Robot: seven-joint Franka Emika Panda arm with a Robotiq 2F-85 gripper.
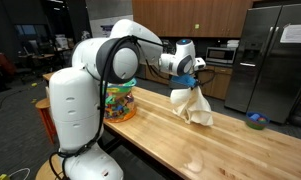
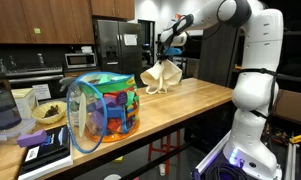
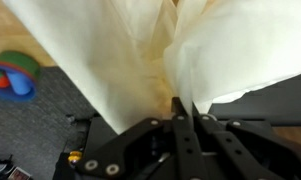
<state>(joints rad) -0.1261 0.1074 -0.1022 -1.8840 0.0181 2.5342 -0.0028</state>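
Kitchen area with a long wooden countertop (image 1: 225,140). The arm extends level over it, wrist angled downward. The gripper (image 1: 193,80) has its fingers clamped together on the top of a cream cloth (image 1: 194,106), which hangs bunched, its lower folds at the counter surface.

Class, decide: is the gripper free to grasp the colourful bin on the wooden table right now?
Probably not: the gripper is shut on the cream cloth, though nothing seems to block the colourful bin.
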